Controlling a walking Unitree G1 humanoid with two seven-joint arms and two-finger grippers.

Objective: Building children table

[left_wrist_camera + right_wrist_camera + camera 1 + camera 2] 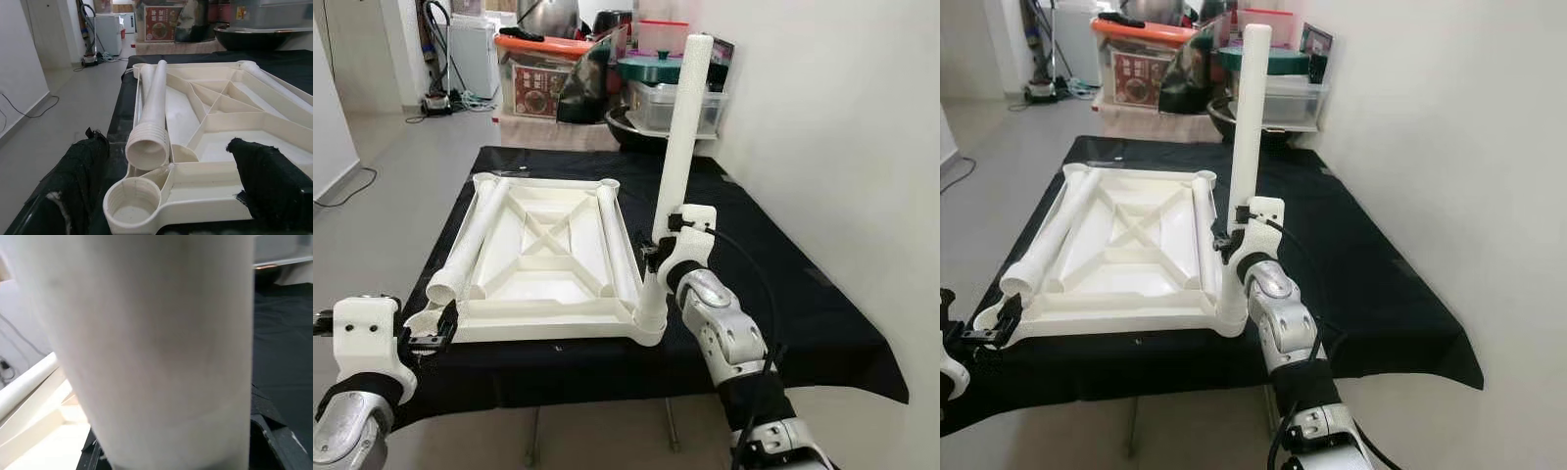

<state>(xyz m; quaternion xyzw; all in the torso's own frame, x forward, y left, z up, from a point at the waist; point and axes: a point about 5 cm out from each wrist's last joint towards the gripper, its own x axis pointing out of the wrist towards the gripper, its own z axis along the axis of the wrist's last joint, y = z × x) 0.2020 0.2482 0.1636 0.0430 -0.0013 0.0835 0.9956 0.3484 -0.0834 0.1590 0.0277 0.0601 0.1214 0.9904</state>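
Observation:
The white tabletop (548, 321) lies upside down on a black-covered table (783, 284). One white leg (683, 137) stands upright in the tabletop's near right corner socket, and my right gripper (656, 257) is shut on its lower part; the right wrist view shows this leg (156, 347) close up between the black fingers (276, 438). Three more legs lie inside the frame, two along the left (470, 240) and one along the right (615, 240). My left gripper (431, 328) is open at the near left corner, its fingers either side of the empty threaded socket (132, 204) and one left leg's open end (146, 149).
Storage boxes, pots and a dark bowl (636, 108) crowd a separate surface beyond the far end of the table. A white wall (842, 147) runs close along the right side. Open floor (382, 196) lies to the left, with cables and an appliance (470, 54) at the back.

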